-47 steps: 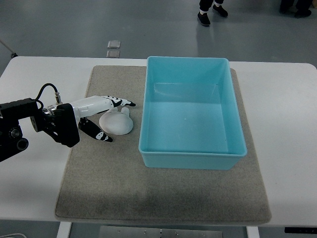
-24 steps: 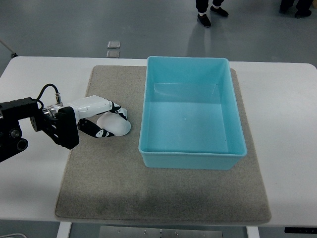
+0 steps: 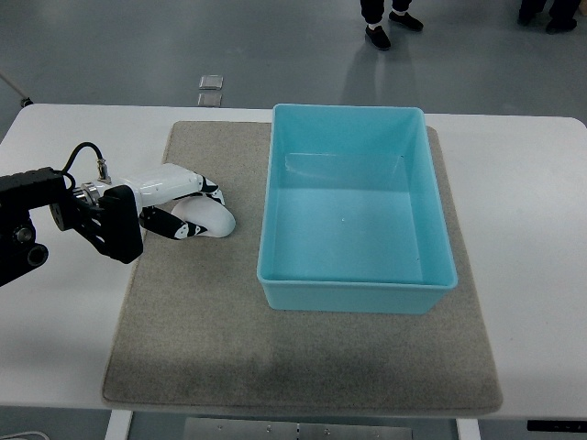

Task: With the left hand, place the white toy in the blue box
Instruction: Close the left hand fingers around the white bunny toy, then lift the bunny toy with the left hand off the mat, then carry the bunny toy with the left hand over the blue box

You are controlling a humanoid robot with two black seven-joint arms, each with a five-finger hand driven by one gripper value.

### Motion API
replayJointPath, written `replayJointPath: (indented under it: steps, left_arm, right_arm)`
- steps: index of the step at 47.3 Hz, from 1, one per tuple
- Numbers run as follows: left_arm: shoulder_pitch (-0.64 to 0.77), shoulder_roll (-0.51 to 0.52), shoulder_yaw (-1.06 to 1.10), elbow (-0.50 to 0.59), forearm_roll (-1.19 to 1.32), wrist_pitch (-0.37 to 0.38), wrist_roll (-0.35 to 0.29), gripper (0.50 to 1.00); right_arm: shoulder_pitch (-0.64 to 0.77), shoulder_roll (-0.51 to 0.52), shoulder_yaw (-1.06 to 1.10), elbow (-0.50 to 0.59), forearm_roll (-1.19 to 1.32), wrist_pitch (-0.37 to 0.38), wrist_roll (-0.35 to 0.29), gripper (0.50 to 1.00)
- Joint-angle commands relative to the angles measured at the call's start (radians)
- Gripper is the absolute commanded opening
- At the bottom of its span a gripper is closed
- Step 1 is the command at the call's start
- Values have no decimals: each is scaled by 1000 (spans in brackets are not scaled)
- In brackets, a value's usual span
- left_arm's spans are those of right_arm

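Grey mat (image 3: 202,321), left hand (image 3: 188,206) curled around white toy (image 3: 209,216), blue box (image 3: 353,293) beside it

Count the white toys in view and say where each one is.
1. The white toy sits on the grey mat, left of the blue box, wrapped by the left hand. The box looks empty.

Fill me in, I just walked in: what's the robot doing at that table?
The robot's left hand has its fingers curled around a white toy on the grey mat, just left of the blue box. The toy sits outside the box, which is empty. The right arm is not in view. A person's feet show at the top edge, away from the table.
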Motion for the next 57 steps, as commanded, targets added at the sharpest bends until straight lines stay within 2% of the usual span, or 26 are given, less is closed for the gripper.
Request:
replayJointPath:
  steps: [1,18,34,46,57]
  left_arm:
    - [-12,5,0,10,0,0,1,500]
    - [-126,86,-20,8,-14,0,-6,500]
    - [-250,91,-53,2,-14,-9,-5,500]
    - [-323,71,-47,-6,-14,-20,-5,500]
    - [-351,-18,-40,-7,-16,-22,-5,500]
  right_arm:
    - [0,0,0,0,0,0,-1,936]
    - [0,0,0,0,0,0,-1,936]
    - [0,0,0,0,0,0,1,936]
    - [0,0,0,0,0,0,1,936]
    - [0,0,0,0,0,0,1,936]
